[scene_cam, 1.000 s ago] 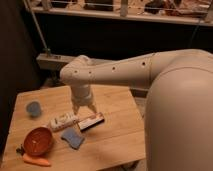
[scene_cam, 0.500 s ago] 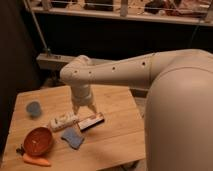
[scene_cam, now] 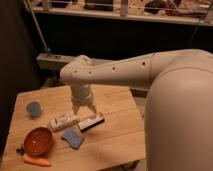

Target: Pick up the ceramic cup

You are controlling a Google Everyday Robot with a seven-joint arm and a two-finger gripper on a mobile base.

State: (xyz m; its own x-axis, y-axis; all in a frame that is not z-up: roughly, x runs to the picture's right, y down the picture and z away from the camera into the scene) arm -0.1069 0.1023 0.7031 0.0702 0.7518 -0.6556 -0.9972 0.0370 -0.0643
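Observation:
The ceramic cup (scene_cam: pixel 33 108) is small, round and dull blue-grey. It stands upright near the left edge of the wooden table (scene_cam: pixel 120 135). My gripper (scene_cam: pixel 84 110) hangs from the white arm over the middle of the table, well to the right of the cup and apart from it. It sits well above a white packet (scene_cam: pixel 63 121) and a dark bar with a red stripe (scene_cam: pixel 91 121). Nothing is visibly held in it.
An orange-red bowl (scene_cam: pixel 38 141) stands at the front left, with a carrot (scene_cam: pixel 36 160) in front of it. A flat blue sponge (scene_cam: pixel 73 137) lies right of the bowl. A metal rail and dark shelving run behind the table.

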